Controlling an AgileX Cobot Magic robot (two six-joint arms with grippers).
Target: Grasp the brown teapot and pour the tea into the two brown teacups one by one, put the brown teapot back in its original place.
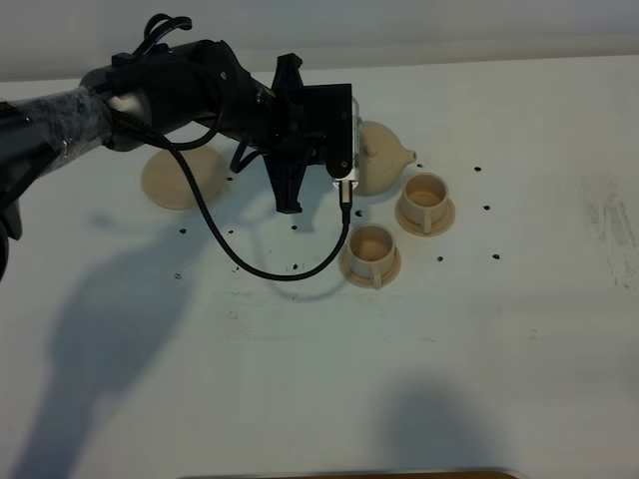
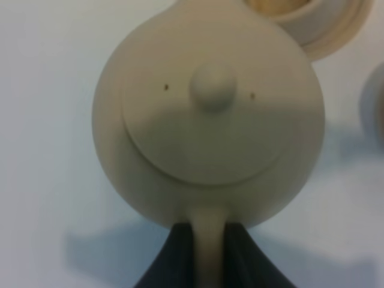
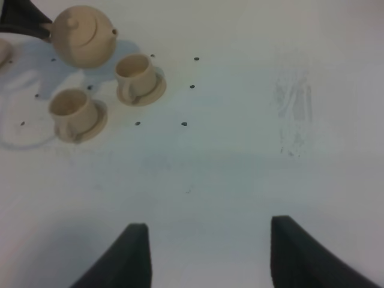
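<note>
No readable text — no labels, brands or numbers anywhere

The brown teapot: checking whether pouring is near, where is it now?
In the exterior high view the brown teapot is near centre, held by its handle in the left gripper, beside the far teacup, right of the bare saucer.

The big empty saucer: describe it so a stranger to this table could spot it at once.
On the white table, look on the left of the high view, under the black left arm. The saucer lies there, partly hidden by it. Unlike the two teacups to its right, it is wide, flat and carries nothing.
</note>
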